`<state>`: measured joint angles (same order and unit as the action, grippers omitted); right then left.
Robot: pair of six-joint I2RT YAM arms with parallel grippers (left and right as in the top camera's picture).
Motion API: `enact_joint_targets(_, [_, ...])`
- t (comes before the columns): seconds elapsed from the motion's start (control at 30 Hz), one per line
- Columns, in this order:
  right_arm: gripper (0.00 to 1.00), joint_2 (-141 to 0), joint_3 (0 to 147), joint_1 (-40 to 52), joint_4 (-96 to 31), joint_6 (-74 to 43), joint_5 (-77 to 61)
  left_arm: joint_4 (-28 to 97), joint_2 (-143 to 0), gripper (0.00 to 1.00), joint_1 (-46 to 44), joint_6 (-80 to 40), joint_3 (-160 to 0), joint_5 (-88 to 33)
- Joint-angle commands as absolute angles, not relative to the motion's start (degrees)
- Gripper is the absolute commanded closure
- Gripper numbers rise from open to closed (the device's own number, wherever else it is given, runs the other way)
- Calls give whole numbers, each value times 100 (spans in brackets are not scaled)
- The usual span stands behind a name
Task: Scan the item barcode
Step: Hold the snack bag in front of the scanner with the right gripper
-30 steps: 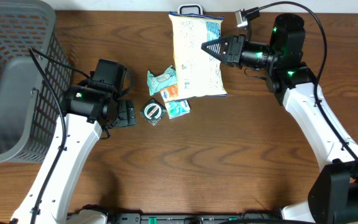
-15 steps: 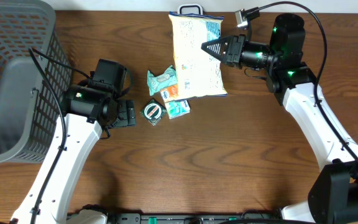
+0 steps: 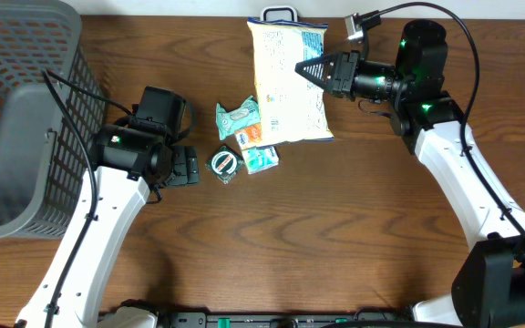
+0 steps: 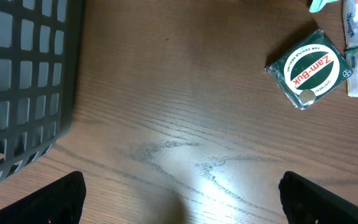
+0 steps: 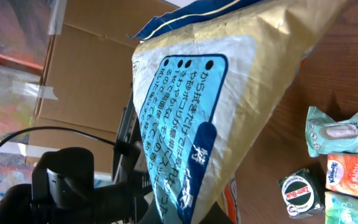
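Bag (image 3: pixel 285 87) is pinched at its right edge by our closed right hand (image 3: pixel 310 68). Left hand (image 4: pixel 182 202) gapes wide over bare counter (image 4: pixel 166 112) between basket (image 4: pixel 23 81) wall and Zam-Buk tin (image 4: pixel 308 67).

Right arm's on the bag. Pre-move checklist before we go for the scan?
1. Right gripper shut on the bag: ok; in the wrist view the bag narrows into the closed gripper.
2. Barcode facing out: cannot tell; only Japanese print shows.
3. Left gripper open and empty: ok.
4. Zam-Buk tin apart from the left fingers: ok.
5. Orange packet free of the bag's lower edge: ok; the bag is held up clear of it.
6. Scanner located: cannot tell; none identified in any view.
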<state>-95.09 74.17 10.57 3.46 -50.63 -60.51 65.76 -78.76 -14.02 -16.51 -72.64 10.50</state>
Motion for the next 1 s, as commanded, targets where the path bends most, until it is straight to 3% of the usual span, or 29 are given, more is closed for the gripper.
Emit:
enact_joint_targets(0.0, [99,-9400,7467,1094,366,-4969,-6051,6593,-7898,2,-1382,-1660,-7253,1120])
enact_joint_targets(0.97, [99,-9402,7443,1092,154,-4635,-5848,6593,-7898,2,-1382,-1662,-7253,1120])
